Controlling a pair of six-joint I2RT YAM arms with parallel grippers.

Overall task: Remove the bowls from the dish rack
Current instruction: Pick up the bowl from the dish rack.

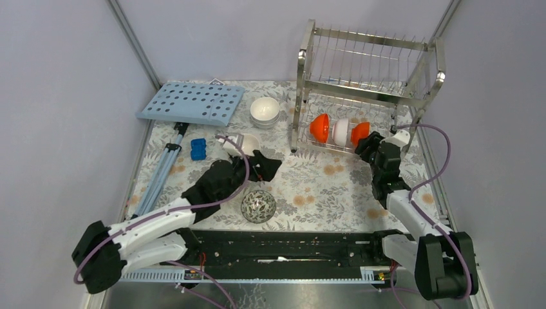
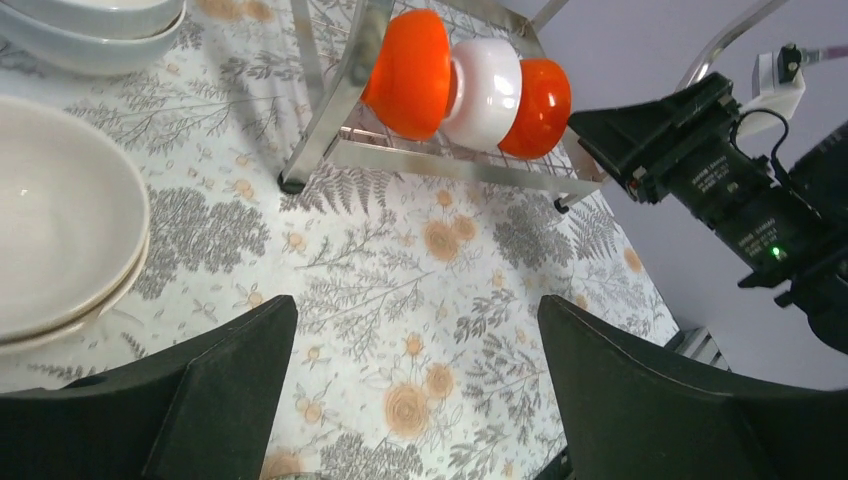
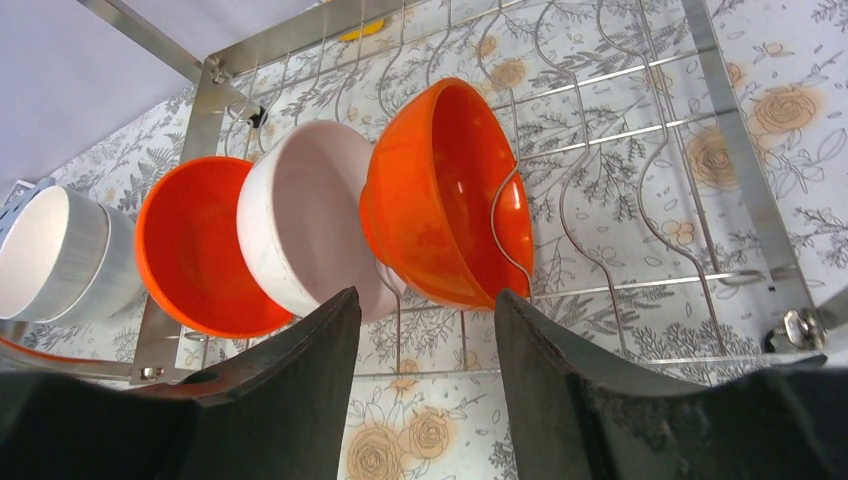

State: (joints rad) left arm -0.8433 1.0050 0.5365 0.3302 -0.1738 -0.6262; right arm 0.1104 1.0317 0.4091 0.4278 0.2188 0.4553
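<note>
The steel wire dish rack (image 1: 370,77) stands at the back right. Its lower tier holds three bowls on edge: an orange bowl (image 1: 319,128), a white bowl (image 1: 341,132) and a second orange bowl (image 1: 358,134). My right gripper (image 3: 425,295) is open right at that near orange bowl (image 3: 440,190), its tips flanking the bowl's lower edge without gripping it. My left gripper (image 2: 415,305) hangs wide open and empty over the cloth, just right of stacked cream bowls (image 2: 60,220). Stacked white bowls (image 1: 264,111) and a speckled bowl (image 1: 259,206) sit on the table.
A light-blue perforated board (image 1: 191,103) lies at the back left, with a small blue block (image 1: 198,149) and a folded blue-grey stand (image 1: 164,166) beside it. Grey walls close in left and right. The rack's upper tier (image 1: 380,61) overhangs the bowls.
</note>
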